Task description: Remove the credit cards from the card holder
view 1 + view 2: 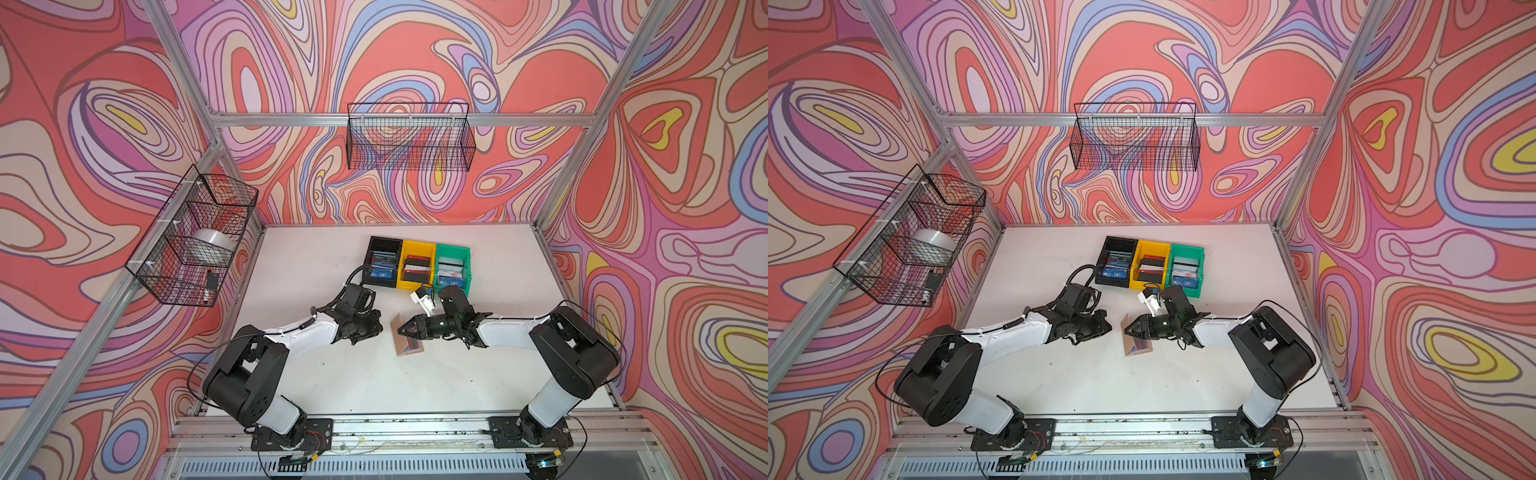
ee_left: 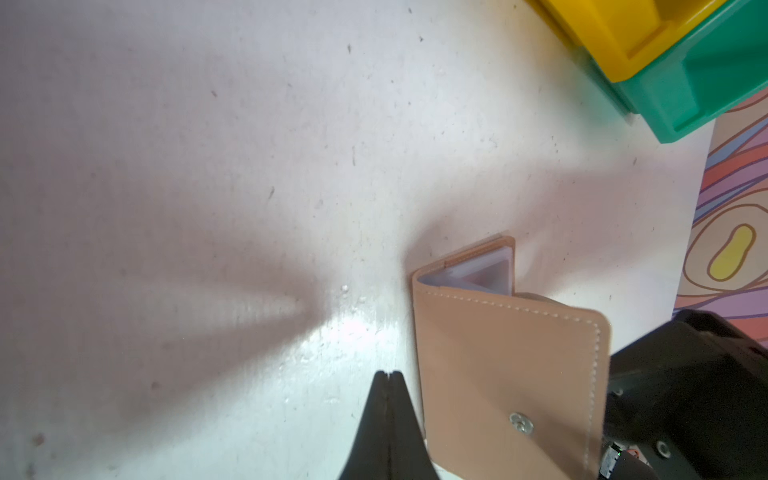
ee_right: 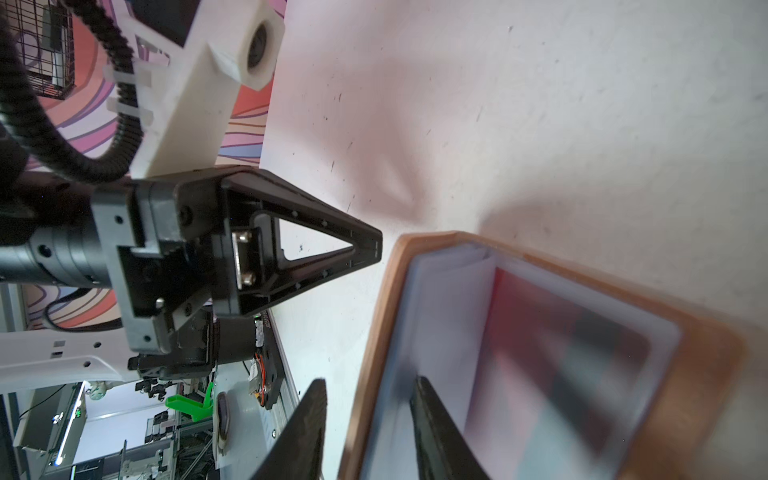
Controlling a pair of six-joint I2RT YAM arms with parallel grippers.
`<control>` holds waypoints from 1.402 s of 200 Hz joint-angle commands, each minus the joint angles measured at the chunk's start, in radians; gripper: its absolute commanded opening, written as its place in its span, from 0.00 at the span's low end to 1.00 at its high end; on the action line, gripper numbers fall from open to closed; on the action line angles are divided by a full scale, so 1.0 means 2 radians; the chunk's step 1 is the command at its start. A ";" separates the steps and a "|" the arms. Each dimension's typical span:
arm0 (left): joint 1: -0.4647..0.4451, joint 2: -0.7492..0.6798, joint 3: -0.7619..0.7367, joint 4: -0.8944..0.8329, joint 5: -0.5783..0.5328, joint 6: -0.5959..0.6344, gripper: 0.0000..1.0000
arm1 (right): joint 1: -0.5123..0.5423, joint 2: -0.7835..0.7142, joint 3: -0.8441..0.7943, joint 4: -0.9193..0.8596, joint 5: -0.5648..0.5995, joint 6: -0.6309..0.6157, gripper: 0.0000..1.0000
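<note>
Card holder (image 1: 409, 348) sits half-open on desk (image 1: 332, 374), right gripper (image 3: 369, 386) jaws open astride its raised cover, left gripper (image 2: 388, 376) jaws closed beside it; sleeved credit card (image 3: 552, 332) looks stiff, slick, so I'd pinch its edge.

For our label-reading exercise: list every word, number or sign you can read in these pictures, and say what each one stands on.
"VIP", upside down in both top views: black bin's front card, which is blue.
"VIP", also upside down: green bin's front card, which is blue.
Cards behind them and in the yellow bin: too small to read.
Red card in the card holder: blurred, nothing readable.
</note>
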 commanded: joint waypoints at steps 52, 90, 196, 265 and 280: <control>0.031 -0.039 -0.008 -0.057 0.011 0.018 0.00 | 0.008 0.033 0.046 -0.012 -0.042 -0.010 0.37; 0.051 -0.061 0.009 -0.100 0.011 0.040 0.00 | 0.020 0.063 0.072 -0.024 -0.045 -0.010 0.37; 0.062 -0.066 0.027 -0.110 0.037 0.051 0.00 | 0.044 0.111 0.154 -0.140 -0.003 -0.054 0.43; 0.070 -0.073 0.058 -0.112 0.066 0.050 0.00 | 0.049 0.112 0.159 -0.140 -0.033 -0.064 0.60; 0.070 -0.073 0.066 -0.093 0.089 0.040 0.00 | 0.049 0.111 0.155 -0.136 -0.023 -0.064 0.60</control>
